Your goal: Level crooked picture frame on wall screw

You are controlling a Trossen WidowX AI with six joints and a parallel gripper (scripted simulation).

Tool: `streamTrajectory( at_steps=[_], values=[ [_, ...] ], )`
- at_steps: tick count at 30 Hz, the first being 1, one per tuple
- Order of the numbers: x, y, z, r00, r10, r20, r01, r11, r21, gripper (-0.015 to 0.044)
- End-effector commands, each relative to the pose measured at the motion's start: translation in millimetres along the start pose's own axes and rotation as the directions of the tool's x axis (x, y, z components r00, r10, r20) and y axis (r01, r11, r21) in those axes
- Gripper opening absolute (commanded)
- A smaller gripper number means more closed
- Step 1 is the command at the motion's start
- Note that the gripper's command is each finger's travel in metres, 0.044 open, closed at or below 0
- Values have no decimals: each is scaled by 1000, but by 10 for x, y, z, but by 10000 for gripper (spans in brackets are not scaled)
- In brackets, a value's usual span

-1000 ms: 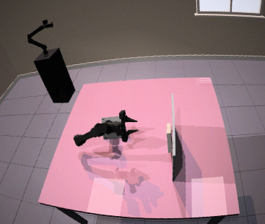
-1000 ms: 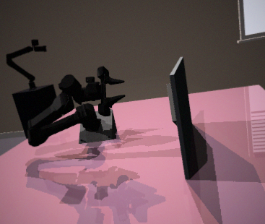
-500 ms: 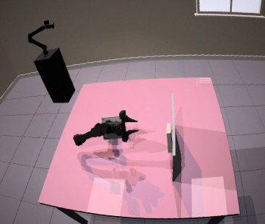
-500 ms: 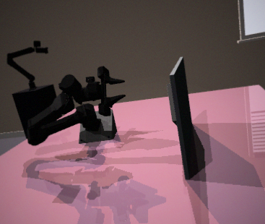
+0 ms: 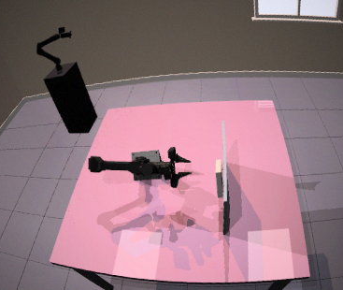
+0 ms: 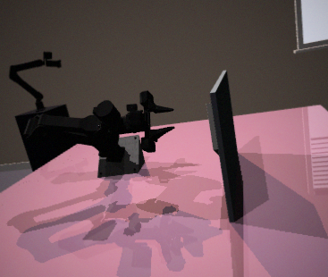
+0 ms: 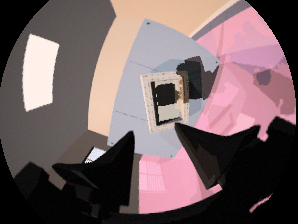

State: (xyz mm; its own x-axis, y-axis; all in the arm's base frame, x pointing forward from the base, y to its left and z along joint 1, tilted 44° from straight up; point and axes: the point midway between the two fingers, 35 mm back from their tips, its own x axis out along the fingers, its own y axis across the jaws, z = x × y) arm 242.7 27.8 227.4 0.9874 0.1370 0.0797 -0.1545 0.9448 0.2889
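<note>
One picture frame [image 5: 219,179] [image 6: 213,130] [image 7: 146,98] hangs upright, its long axis near vertical.

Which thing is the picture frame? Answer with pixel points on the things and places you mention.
On the pink table [image 5: 133,126] [image 6: 274,130] stands an upright grey panel [image 5: 225,187] [image 6: 231,170] [image 7: 130,90], facing the black arm. The picture frame [image 5: 219,180] [image 7: 145,92] is the small pale rectangle on that panel's arm side. Unlike the bright window [image 5: 298,8] [image 6: 323,22], it has a dark inner border.

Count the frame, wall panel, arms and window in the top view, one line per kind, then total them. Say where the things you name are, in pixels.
Frame: 1 [image 5: 219,179] [image 6: 213,130] [image 7: 146,102]
Panel: 1 [image 5: 226,215] [image 6: 230,152] [image 7: 132,90]
Arms: 2, one on the table [image 5: 114,166] [image 6: 64,124], one on the black pedestal [image 5: 39,49] [image 6: 24,84]
Window: 1 [image 5: 278,8] [image 6: 323,20]
Total: 5
</note>
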Motion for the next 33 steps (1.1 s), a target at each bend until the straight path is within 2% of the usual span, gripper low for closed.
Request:
streamTrajectory(
  at_steps=[1,15,28,33],
  values=[
    [21,-32,-41,1000,4,-6,-4,1000,7,260],
    [91,-34,-13,1000,4,-6,-4,1000,7,260],
    [804,-33,-21,1000,5,-2,-5,1000,7,260],
    [844,-35,-34,1000,5,-2,-5,1000,7,260]
  ],
)
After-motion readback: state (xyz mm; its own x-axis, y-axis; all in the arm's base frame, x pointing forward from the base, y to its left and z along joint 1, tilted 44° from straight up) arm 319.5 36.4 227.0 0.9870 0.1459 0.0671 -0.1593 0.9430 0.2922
